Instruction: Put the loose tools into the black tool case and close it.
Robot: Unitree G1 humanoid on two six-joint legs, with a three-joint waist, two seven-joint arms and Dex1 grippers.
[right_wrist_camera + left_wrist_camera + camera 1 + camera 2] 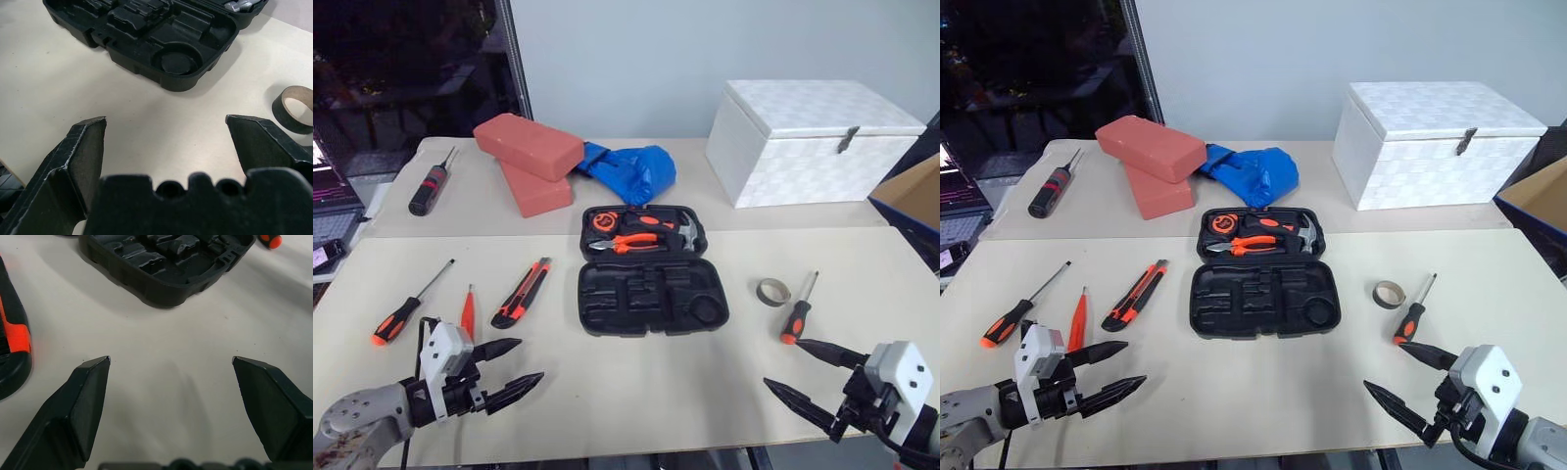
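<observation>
Left eye view: both the left hand (507, 370) and right hand (797, 368) hover wide open and empty, while the loose tools (520, 293) flank the open black tool case (651, 294) on the tabletop (636, 382)—light, rigid, best pinched mid-handle.

You have the black tool case (651, 269) lying open and flat on the table; its far half holds pliers, a hammer and a tape measure, its near half shows empty recesses. Left of the case lie the utility knife (521, 293), then the thin red driver (468, 311), then a screwdriver (406, 306). Right of the case sit the tape ring (773, 291) and, just beside it, the second screwdriver (799, 310).
</observation>
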